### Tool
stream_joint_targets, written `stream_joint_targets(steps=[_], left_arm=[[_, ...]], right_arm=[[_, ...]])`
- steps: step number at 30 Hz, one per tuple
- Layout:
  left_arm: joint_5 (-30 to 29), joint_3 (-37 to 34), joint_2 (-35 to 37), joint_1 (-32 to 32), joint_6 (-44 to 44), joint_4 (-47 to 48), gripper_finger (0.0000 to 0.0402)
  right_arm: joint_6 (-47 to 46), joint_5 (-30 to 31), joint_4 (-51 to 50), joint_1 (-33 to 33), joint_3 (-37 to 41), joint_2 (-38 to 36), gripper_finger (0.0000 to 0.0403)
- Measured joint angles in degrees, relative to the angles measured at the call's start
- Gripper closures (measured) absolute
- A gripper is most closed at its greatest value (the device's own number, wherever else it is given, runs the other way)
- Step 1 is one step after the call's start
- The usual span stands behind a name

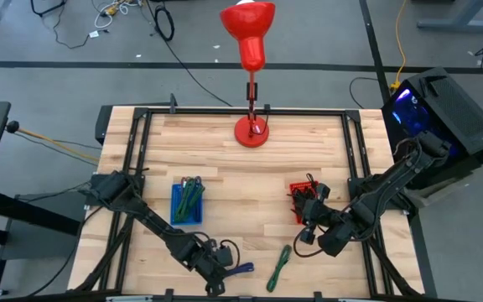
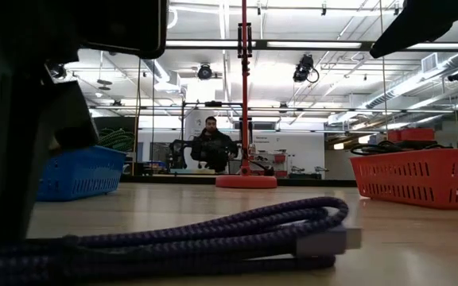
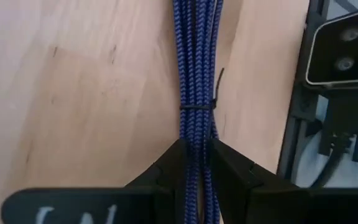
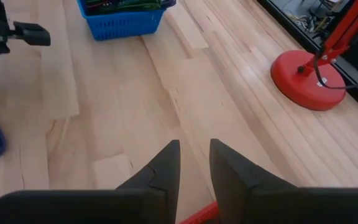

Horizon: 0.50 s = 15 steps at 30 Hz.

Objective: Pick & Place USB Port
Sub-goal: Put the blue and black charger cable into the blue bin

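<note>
The left gripper (image 3: 194,163) is over one blue braided cable (image 3: 196,68), its jaws still part open. The right gripper (image 4: 194,163), jaws narrow and empty, hovers near one red basket (image 1: 303,200); one blue basket (image 1: 188,204) sits beyond.

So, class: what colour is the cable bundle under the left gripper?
Blue-purple braided cable bundle, clearest in the left wrist view.

Both arms were black, slim linked segments with bulkier joints and dark cables looped alongside. The left gripper (image 3: 197,163) and right gripper (image 4: 194,167) each carried two matte black fingers — wedge-shaped, tapering forward from a broad black body.
</note>
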<state>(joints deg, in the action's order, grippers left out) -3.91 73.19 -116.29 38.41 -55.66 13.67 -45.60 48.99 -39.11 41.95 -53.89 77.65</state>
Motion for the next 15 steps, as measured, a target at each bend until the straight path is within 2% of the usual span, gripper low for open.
stream_joint_targets(steps=[11,15], left_arm=[[0.53,0.26,-2.54,-0.34,-2.33,-1.25,0.033],[1.83,0.31,-3.57,-0.7,-3.68,-0.46,0.0382]], right_arm=[[0.07,0.02,-0.48,0.0,0.0,0.02,0.0316],[0.09,0.04,-0.68,-0.01,0.0,0.02,0.0316]])
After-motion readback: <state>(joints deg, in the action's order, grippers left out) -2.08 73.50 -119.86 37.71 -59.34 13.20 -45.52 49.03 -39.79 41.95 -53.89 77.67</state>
